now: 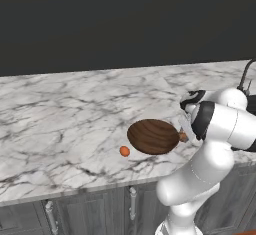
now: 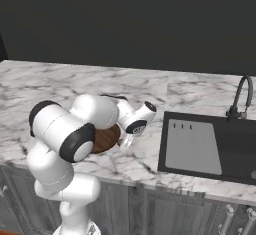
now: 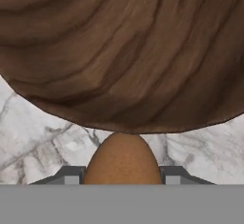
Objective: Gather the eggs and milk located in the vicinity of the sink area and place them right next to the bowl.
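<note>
The gripper (image 3: 123,179) holds a brown egg (image 3: 123,158) between its fingertips, its lower part cut off, just short of the wooden bowl (image 3: 124,51). A second egg (image 1: 124,151) lies beyond the bowl on the marble counter (image 1: 60,114); the sink (image 2: 200,146) sits well apart.

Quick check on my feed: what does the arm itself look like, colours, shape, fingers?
A glossy white arm of rounded, tube-like segments, with black bands at the joints and a black end cap on the elbow. The wrist ends in a short white cylinder with a dark round face. In the hand view the fingers are small, grey and blocky. No cables visible.
</note>
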Controlling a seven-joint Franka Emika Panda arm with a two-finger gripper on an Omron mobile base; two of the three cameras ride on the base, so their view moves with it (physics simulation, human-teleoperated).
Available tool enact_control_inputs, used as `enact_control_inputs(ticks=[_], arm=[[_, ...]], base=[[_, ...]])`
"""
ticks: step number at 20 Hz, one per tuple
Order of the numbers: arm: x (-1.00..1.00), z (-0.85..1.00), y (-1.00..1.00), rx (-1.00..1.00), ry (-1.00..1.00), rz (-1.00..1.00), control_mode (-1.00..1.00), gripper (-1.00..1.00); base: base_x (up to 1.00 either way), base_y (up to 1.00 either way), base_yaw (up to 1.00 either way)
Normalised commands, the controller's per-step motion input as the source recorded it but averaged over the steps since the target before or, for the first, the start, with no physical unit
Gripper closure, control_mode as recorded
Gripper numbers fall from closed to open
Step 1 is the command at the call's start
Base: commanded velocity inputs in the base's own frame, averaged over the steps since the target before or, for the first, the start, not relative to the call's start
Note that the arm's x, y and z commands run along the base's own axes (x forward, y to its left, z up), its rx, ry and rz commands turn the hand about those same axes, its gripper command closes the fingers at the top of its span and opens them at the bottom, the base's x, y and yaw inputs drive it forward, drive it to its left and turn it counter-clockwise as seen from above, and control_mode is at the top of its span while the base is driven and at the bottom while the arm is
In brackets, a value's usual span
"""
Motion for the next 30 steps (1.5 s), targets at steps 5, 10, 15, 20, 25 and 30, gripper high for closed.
enact_control_inputs(ticks=[5,10,15,20,25,30], arm=[[0.00,-0.22,0.00,0.00,0.00,0.01,-1.00,1.00],[0.00,-0.21,0.00,0.00,0.00,0.00,-1.00,1.00],[0.00,-0.02,0.01,0.00,0.00,0.00,-1.00,-1.00],[0.00,0.00,0.01,0.00,0.00,0.00,-1.00,-1.00],[0.00,0.05,0.08,0.00,0.00,0.00,-1.00,-1.00],[0.00,0.27,0.01,-0.01,0.02,0.00,-1.00,-1.00]], base=[[0.00,0.00,0.00],[0.00,0.00,0.00],[0.00,0.00,0.00],[0.00,0.00,0.00],[0.00,0.00,0.00],[0.00,0.00,0.00]])
